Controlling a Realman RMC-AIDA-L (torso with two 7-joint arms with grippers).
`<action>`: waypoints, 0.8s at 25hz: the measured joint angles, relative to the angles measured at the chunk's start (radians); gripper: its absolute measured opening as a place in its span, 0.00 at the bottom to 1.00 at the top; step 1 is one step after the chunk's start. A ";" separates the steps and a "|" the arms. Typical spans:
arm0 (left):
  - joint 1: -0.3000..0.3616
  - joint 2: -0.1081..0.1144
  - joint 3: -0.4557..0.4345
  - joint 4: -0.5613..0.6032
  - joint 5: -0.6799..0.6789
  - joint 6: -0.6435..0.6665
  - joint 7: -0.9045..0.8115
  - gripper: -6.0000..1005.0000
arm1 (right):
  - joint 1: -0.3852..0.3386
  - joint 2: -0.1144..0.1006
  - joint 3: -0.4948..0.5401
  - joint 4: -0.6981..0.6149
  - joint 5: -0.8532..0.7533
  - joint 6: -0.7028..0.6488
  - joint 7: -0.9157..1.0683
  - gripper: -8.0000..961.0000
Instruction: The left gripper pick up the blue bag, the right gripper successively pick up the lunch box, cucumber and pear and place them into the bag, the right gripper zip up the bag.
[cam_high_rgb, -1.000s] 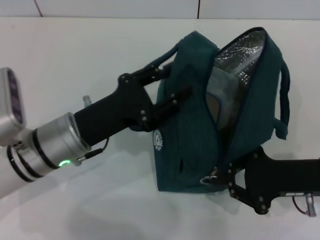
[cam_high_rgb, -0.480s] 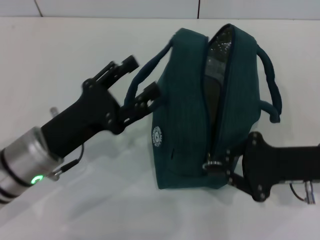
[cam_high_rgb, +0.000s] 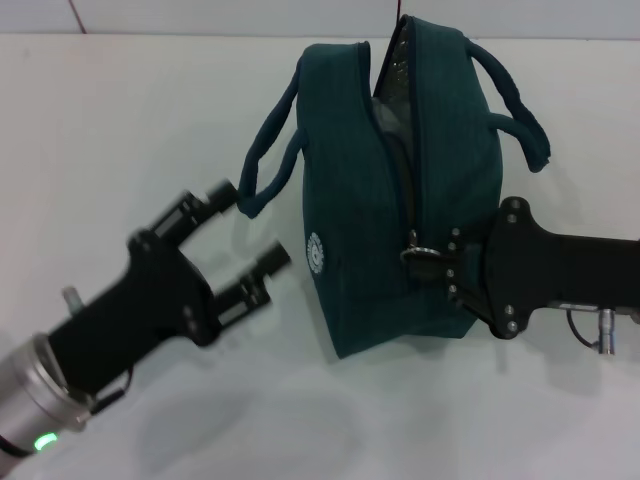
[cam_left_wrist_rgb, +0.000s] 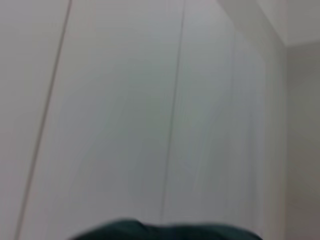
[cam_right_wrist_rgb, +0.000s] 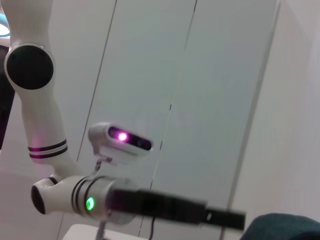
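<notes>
The left gripper (cam_high_rgb: 232, 248), jaws released, sits at the blue bag's (cam_high_rgb: 350, 230) eight o'clock; the right gripper (cam_high_rgb: 447, 272) seemingly clenches its ring-pull zipper (cam_high_rgb: 418, 256).

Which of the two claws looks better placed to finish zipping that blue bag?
The right gripper: it sits at the ring pull of the blue bag, whose zip is partly open. The left gripper hangs open beside the bag, holding nothing.

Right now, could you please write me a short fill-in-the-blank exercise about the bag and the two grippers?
1. The left gripper has its fingers ____, holding nothing.
2. The right gripper is at the blue bag's ____ pull.
3. The small round logo on the bag is ____.

Missing words: open; zipper; white
</notes>
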 joint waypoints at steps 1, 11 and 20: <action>0.004 -0.001 0.013 -0.001 0.013 -0.009 0.015 0.81 | 0.005 0.001 -0.002 0.003 0.002 0.000 -0.004 0.04; -0.003 -0.002 0.118 -0.004 0.027 -0.142 0.037 0.81 | 0.017 0.002 -0.039 0.033 0.105 -0.001 -0.039 0.04; -0.037 -0.007 0.129 -0.019 0.026 -0.186 0.023 0.81 | 0.016 0.002 -0.111 0.036 0.189 0.001 -0.053 0.04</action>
